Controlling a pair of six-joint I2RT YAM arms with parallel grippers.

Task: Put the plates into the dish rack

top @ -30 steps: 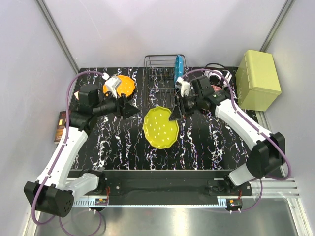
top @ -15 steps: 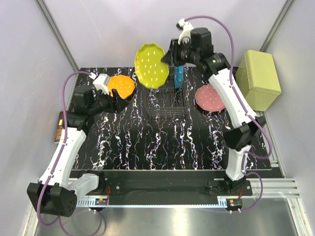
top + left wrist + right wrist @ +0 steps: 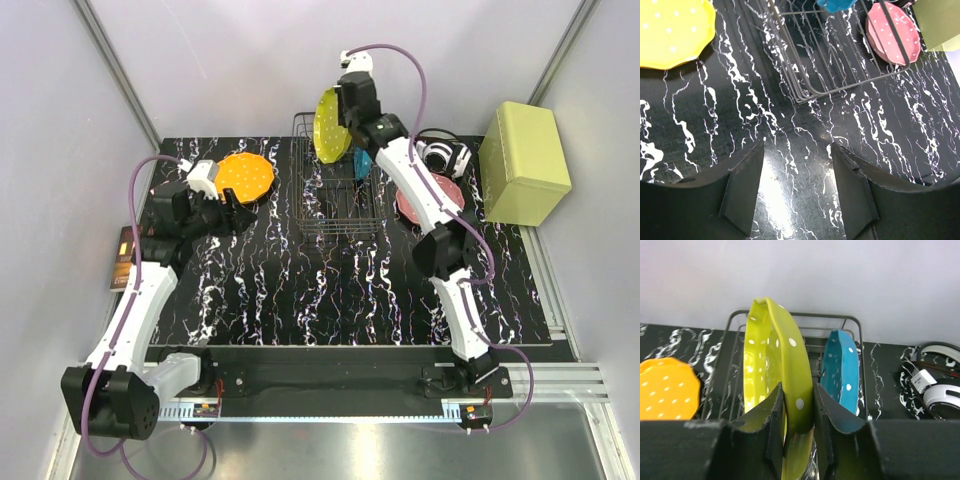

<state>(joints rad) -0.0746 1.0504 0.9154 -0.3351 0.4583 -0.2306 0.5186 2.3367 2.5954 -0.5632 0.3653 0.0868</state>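
My right gripper [image 3: 340, 118] [image 3: 798, 395] is shut on the rim of the yellow-green plate [image 3: 327, 125] [image 3: 775, 355]. It holds the plate on edge above the back of the black wire dish rack [image 3: 335, 200] [image 3: 790, 316]. The blue plate [image 3: 362, 163] [image 3: 842, 367] stands upright in the rack, just right of the held plate. The orange plate [image 3: 245, 175] [image 3: 670, 35] lies flat left of the rack. The pink plate [image 3: 415, 207] [image 3: 890, 32] lies right of the rack, partly hidden by my right arm. My left gripper [image 3: 235, 212] [image 3: 797, 150] is open and empty over the table, below the orange plate.
A pale green box [image 3: 525, 160] stands at the back right. A white and black headset-like object [image 3: 440, 155] [image 3: 935, 387] lies between the box and the rack. A small brown object [image 3: 124, 258] sits off the table's left edge.
My right arm lifted the yellow-green plate from the table's middle to the back and turned it on edge over the rack. My left arm drew back leftward a little.
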